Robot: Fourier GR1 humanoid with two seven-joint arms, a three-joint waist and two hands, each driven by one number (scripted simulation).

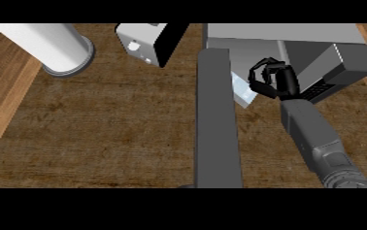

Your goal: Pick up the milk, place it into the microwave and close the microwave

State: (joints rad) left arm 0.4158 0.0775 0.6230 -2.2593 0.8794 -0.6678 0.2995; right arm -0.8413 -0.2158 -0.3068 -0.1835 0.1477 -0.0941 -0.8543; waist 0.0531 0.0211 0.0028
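Note:
The microwave stands at the upper right of the head view. Its open door juts toward me as a long grey slab. A pale white-blue milk carton shows at the microwave's opening, just right of the door, and the door hides part of it. My right hand reaches in from the lower right. Its fingers and thumb are curled, and their tips are just right of the carton. My left hand does not show.
A white cylinder stands on a round base at the upper left. A small grey box with a black side sits at the top centre. The brown wooden counter spreads to the left of the door.

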